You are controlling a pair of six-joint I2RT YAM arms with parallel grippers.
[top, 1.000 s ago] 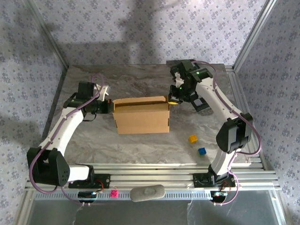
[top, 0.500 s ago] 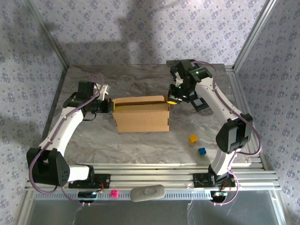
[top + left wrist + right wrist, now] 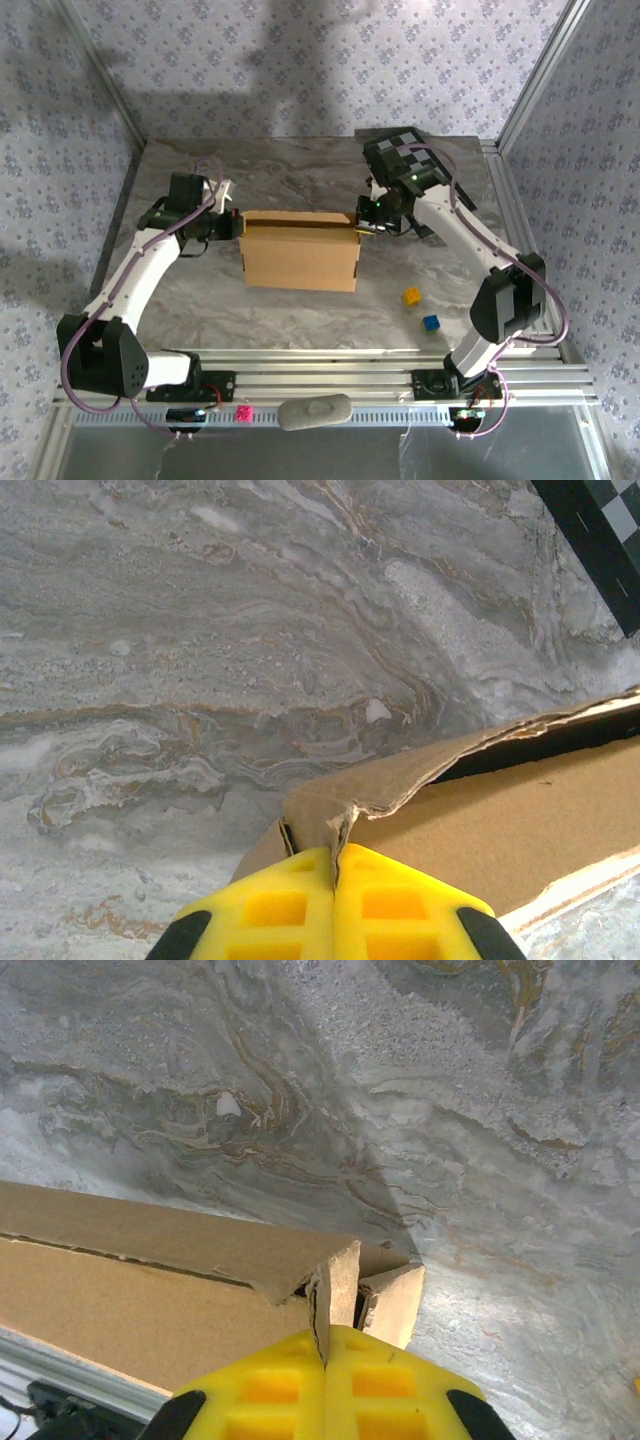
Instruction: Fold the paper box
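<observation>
The plain brown cardboard box (image 3: 300,255) stands mid-way across the grey marbled desk (image 3: 300,180). It looks light, thin-walled and easily creased. The left arm's yellow fingers (image 3: 275,905) pinch its ragged left top corner, and the right arm's yellow fingers (image 3: 270,1385) pinch the right corner's edge. Both seem sensible holds.

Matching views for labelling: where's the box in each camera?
Top external: box mid-table, upright, open side up.
Left wrist: box lower right, corner at bottom centre.
Right wrist: box lower left, corner at bottom centre.
Shared landmark: grey marble table, behind the box in every view.
</observation>
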